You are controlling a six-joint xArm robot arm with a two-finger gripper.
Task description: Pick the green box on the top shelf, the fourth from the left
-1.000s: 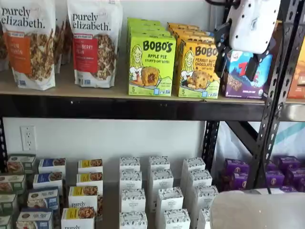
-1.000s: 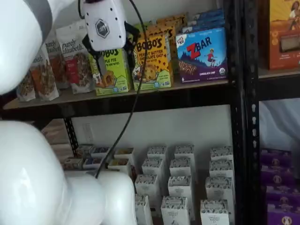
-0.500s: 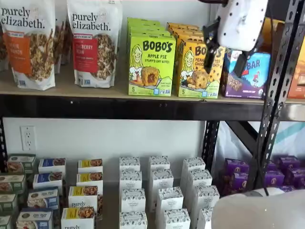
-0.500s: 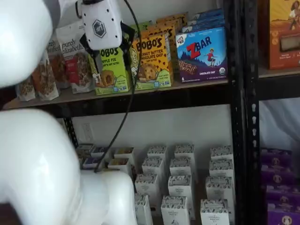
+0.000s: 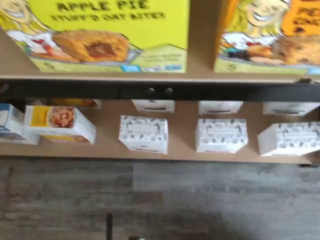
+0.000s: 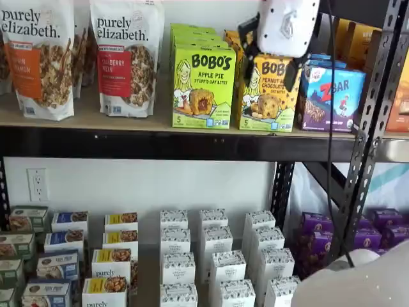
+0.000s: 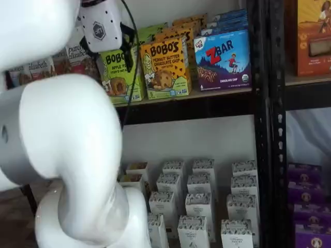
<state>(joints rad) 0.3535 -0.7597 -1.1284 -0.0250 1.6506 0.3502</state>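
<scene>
Mock shop/lab: black metal racking (image 6: 358, 166) w/ rows of boxed snacks (image 6: 211, 256), granola bags (image 6: 124, 57).

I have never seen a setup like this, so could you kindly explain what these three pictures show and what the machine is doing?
It is a white robot arm meant to take boxes from store shelves. Two pictures come from fixed cameras facing the shelves; the third comes from a camera on the arm's wrist, looking at box fronts and the lower shelf. The top shelf carries granola bags, the green box, an orange-yellow box and a blue box. The pincer hangs open before the boxes and holds nothing. Small white cartons stand below.
</scene>
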